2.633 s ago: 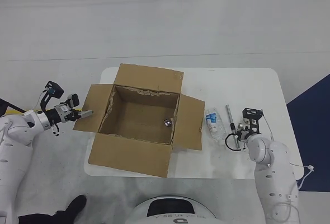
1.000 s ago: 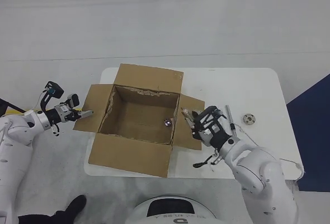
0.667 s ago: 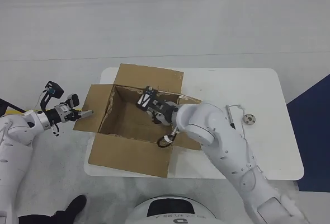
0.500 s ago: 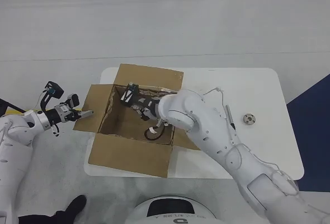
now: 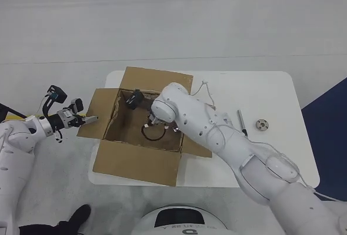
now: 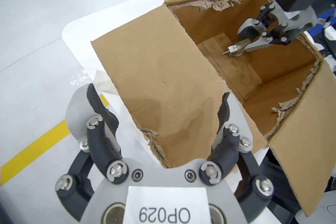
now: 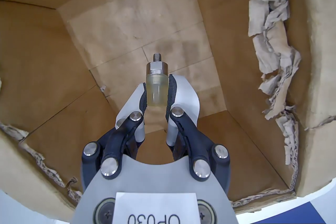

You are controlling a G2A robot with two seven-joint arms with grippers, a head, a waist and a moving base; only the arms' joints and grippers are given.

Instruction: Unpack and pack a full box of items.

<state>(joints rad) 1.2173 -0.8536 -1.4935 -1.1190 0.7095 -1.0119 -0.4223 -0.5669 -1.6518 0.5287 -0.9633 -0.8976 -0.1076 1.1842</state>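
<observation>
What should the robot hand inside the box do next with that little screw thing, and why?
Probably dip a little lower and let go. The right gripper is shut on the small threaded part, which is already inside the cardboard box and close over its bare floor, so releasing it there would pack it.

We find a white rectangular table with rounded corners [image 5: 262, 88] as the sole carrying surface. An open brown cardboard box [image 5: 135, 161] with torn flap edges rests directly on the table's left half, its left flap reaching out past the table's left edge and its near flap past the near edge. On the right half we note a slim grey metal rod [image 5: 241, 122] lying flat near the box's right flap, and a small round metal disc [image 5: 261, 124] just beside the rod, apart from it.
</observation>
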